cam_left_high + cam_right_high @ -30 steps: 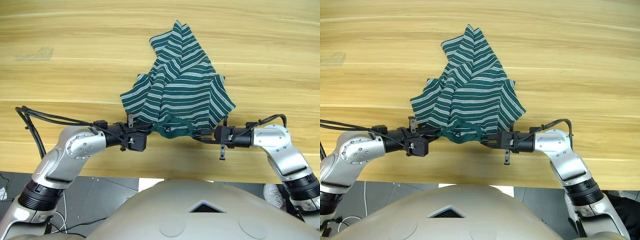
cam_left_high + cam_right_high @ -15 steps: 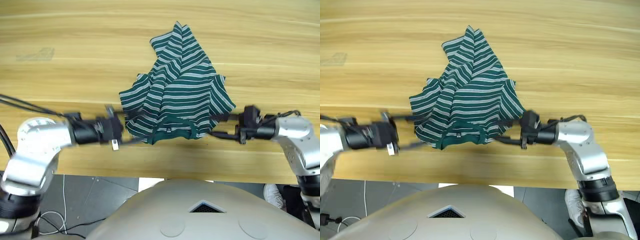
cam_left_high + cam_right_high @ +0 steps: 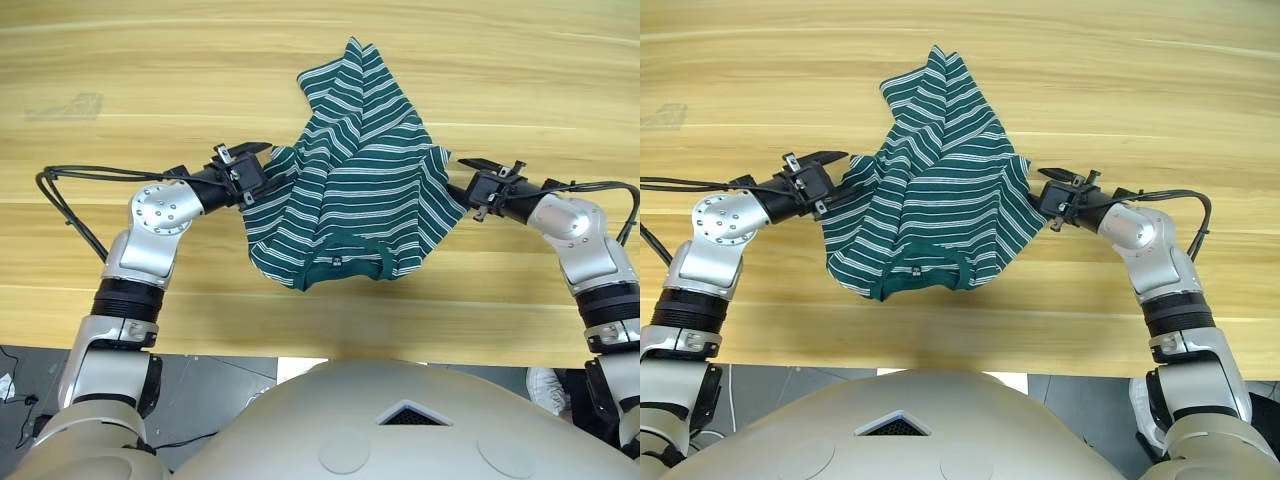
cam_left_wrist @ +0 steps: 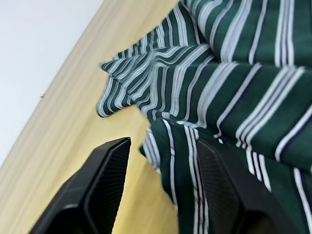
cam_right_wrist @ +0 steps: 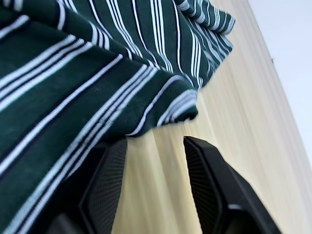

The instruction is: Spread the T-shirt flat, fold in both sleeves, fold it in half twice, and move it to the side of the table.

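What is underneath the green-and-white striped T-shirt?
The crumpled green-and-white striped T-shirt lies on the light wooden table. Its folds cover whatever else might sit beneath.

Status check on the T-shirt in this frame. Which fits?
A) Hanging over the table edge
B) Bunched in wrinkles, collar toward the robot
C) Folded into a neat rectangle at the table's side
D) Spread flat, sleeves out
B: the T-shirt lies crumpled in ridges on the table, with its collar nearest the robot.
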Controlling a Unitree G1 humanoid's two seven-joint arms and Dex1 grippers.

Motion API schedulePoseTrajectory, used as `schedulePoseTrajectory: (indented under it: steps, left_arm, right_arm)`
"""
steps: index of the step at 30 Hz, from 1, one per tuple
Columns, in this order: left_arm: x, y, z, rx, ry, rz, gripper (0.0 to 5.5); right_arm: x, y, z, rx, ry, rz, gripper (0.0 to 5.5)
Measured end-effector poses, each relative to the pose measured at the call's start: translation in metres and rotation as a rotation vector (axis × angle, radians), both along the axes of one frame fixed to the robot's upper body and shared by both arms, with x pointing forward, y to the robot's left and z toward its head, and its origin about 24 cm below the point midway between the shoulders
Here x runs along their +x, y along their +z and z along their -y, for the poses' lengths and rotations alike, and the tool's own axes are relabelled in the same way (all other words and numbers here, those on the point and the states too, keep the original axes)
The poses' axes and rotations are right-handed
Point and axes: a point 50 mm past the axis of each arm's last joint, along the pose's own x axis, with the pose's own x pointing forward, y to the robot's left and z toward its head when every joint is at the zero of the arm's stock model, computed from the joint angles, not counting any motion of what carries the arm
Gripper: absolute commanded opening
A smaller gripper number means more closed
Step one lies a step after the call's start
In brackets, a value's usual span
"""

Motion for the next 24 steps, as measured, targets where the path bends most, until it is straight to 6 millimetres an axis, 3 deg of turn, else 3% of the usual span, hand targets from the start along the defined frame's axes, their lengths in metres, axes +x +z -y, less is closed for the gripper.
schedulePoseTrajectory:
  steps: [4, 9, 15, 21, 24]
  left_arm:
    - [-0.002, -0.012, -0.004, 0.009, 0.011, -0.016, 2.50]
    - [-0.002, -0.013, -0.019, 0.019, 0.055, 0.004, 2.50]
    - [-0.022, -0.014, -0.041, 0.038, 0.094, 0.019, 2.50]
    - [-0.032, -0.012, -0.044, 0.049, 0.097, 0.023, 2.50]
    - [-0.032, -0.011, -0.043, 0.058, 0.090, 0.025, 2.50]
  right_arm:
    - [0.004, -0.002, 0.005, -0.011, -0.012, 0.016, 2.15]
    - [0.005, -0.002, 0.013, -0.018, -0.034, 0.024, 2.15]
    - [-0.007, 0.006, 0.037, -0.052, -0.070, 0.007, 2.15]
    - [-0.012, 0.034, 0.003, 0.014, 0.094, 0.043, 2.15]
    - [-0.019, 0.035, -0.014, 0.025, 0.168, 0.026, 2.15]
